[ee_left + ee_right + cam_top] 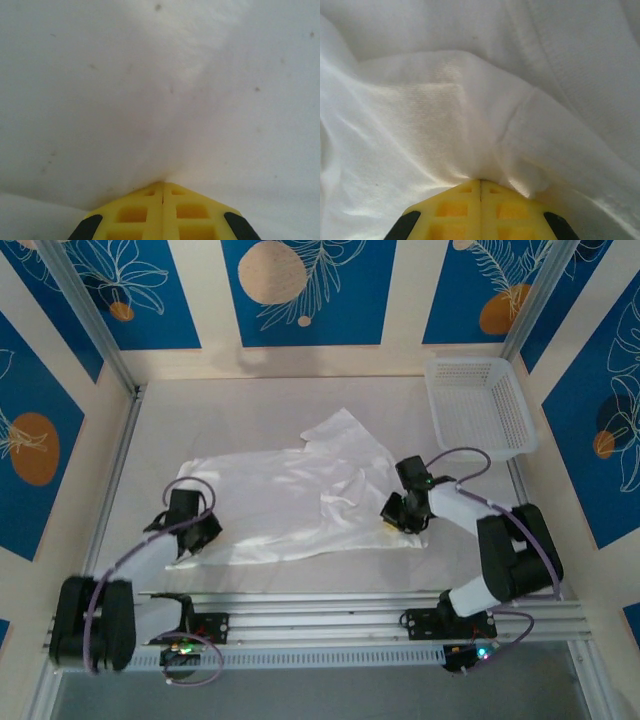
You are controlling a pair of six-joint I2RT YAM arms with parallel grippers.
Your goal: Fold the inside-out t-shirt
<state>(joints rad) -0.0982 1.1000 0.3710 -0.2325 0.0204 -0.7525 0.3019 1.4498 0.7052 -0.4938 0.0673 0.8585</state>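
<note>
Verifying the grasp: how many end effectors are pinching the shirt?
2: left end effector shut on the shirt at its near-left corner; right end effector shut on its right edge.

Tabletop (250, 410): pale grey, matt, evenly lit from above, with soft shadows and no strong glare. Back wall (310, 290), left wall (40, 440) and right wall (600, 420): alternating cream and deep blue vertical panels, the blue printed with orange discs and white outline leaves. Slanted metal posts (90, 315) stand at the two far corners. White lattice basket (470, 362): far right corner of the tabletop. Aluminium rails (350, 605) run along the near edge; a grey floor (300, 695) lies below them.
</note>
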